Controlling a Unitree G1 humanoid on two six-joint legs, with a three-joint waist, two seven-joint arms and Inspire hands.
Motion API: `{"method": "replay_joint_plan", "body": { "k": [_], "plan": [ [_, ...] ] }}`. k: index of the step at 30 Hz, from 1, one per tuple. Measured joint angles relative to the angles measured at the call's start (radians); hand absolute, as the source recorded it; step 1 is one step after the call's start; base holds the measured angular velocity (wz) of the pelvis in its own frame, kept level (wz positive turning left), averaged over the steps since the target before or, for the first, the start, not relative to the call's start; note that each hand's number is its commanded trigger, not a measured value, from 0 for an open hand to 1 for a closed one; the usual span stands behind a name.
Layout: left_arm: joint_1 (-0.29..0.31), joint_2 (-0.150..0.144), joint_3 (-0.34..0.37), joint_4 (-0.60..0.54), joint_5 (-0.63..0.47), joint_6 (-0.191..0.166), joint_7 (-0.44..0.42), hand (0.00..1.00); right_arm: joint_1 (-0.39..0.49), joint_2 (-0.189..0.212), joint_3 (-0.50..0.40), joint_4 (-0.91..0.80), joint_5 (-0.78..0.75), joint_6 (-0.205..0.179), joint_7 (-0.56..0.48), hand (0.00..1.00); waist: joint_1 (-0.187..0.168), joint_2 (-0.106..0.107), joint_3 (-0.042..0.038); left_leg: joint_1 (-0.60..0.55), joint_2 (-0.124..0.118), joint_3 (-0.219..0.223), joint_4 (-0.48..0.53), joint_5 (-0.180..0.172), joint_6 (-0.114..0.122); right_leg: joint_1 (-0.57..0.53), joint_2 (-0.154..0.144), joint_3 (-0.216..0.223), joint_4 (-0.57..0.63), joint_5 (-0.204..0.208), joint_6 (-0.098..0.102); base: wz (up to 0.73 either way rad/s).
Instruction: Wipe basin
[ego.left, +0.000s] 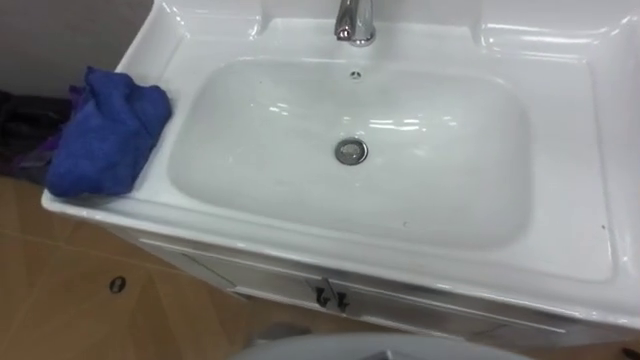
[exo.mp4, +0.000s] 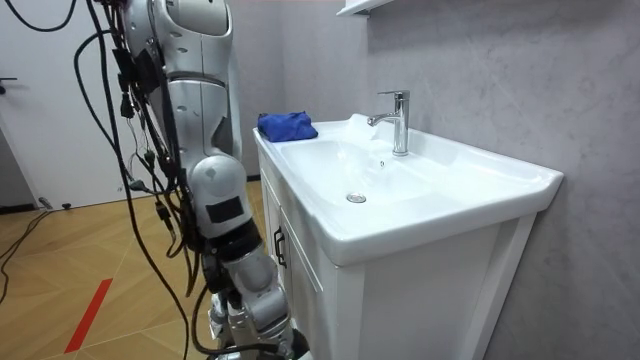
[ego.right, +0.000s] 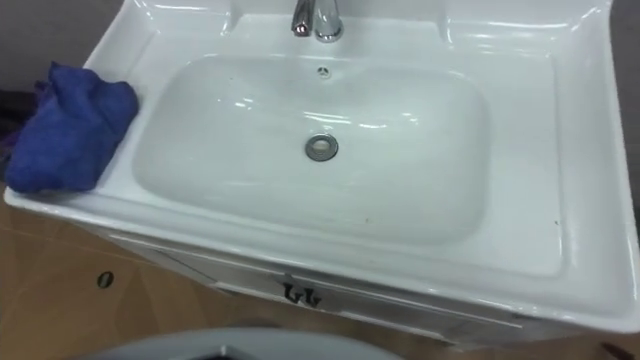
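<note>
White basin (ego.left: 450, 215) on a white cabinet (exo.mp4: 400, 300), bowl looks bare. Blue cloth (ego.left: 105, 130) is bunched on the surface at the basin's left rim, at the front corner, outside the bowl. Chrome tap (ego.left: 354, 20) at the basin's back edge, centred; drain (ego.left: 351, 151) mid-bowl, small overflow hole (ego.left: 355, 74) on the basin's back wall. Dark handle (ego.left: 328, 296) on the cabinet just below the basin's front edge. Robot stands upright close against the basin's front. Hand state, left or right: cannot tell
</note>
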Motion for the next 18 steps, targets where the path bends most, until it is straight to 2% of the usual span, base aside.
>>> {"method": "replay_joint_plan", "body": {
  "k": [2, 4, 5, 6, 7, 11, 12, 14, 18],
  "plan": [
    [0.030, -0.011, 0.000, 0.043, -0.065, -0.004, 0.019, 0.00, 0.005, 0.000, 0.002, -0.009, 0.009, 0.000, 0.001, 0.00, 0.020, 0.002, -0.0037, 0.001, -0.002, 0.000, 0.000, 0.000, 0.000, -0.004, -0.004, 0.002, 0.010, -0.004, 0.000, -0.04],
    [0.079, -0.062, -0.001, 0.109, -0.143, -0.006, 0.040, 0.00, -0.001, 0.001, 0.025, -0.007, 0.012, 0.015, -0.002, 0.00, 0.018, -0.014, -0.0052, 0.002, -0.007, -0.011, 0.000, 0.002, 0.003, 0.005, -0.008, -0.012, 0.010, -0.005, 0.002, 0.15],
    [0.090, -0.079, -0.001, 0.121, -0.156, -0.004, 0.041, 0.00, -0.001, 0.002, 0.030, -0.007, 0.012, 0.020, -0.001, 0.00, 0.019, -0.013, -0.0039, 0.002, -0.007, -0.012, -0.001, 0.002, 0.003, 0.005, -0.009, -0.013, 0.011, -0.005, 0.003, 0.13],
    [0.117, -0.115, -0.002, 0.144, -0.172, -0.001, 0.041, 0.00, 0.000, 0.003, 0.030, -0.008, 0.013, 0.024, 0.003, 0.00, 0.019, -0.017, -0.0038, 0.002, -0.009, -0.016, 0.001, 0.002, 0.003, 0.006, -0.010, -0.014, 0.010, -0.006, 0.003, 0.09],
    [0.138, -0.140, -0.015, 0.184, -0.198, 0.000, 0.042, 0.00, -0.003, 0.002, 0.029, -0.012, 0.014, 0.032, 0.005, 0.00, 0.018, -0.022, -0.0028, 0.000, -0.011, -0.025, 0.003, 0.002, 0.003, 0.007, -0.011, -0.018, 0.010, -0.007, 0.005, 0.11],
    [0.165, -0.181, -0.054, 0.331, -0.273, 0.007, 0.022, 0.00, 0.005, 0.003, 0.028, -0.011, 0.023, 0.043, 0.012, 0.00, 0.014, -0.041, -0.0027, -0.002, -0.015, -0.037, 0.003, 0.002, 0.004, 0.012, -0.013, -0.029, 0.010, -0.010, 0.007, 0.11],
    [0.165, -0.189, -0.074, 0.397, -0.279, 0.007, 0.011, 0.00, 0.005, 0.003, 0.029, -0.004, 0.037, 0.042, 0.016, 0.00, 0.013, -0.044, -0.0020, 0.002, -0.015, -0.038, 0.002, 0.002, 0.004, 0.016, -0.013, -0.030, 0.010, -0.010, 0.007, 0.04],
    [0.175, -0.205, -0.144, 0.507, -0.283, 0.015, -0.018, 0.00, 0.005, 0.003, 0.029, -0.004, 0.038, 0.042, 0.027, 0.00, -0.008, -0.050, -0.0013, 0.009, -0.017, -0.041, 0.004, 0.002, 0.004, 0.026, -0.014, -0.032, 0.010, -0.010, 0.007, 0.06],
    [0.173, -0.243, -0.245, 0.580, -0.293, 0.021, -0.056, 0.00, 0.004, 0.006, 0.039, 0.008, 0.049, 0.041, 0.033, 0.00, -0.036, -0.057, 0.0002, 0.019, -0.017, -0.042, 0.000, 0.003, 0.005, 0.036, -0.015, -0.035, 0.011, -0.011, 0.008, 0.01]
  ]
}}
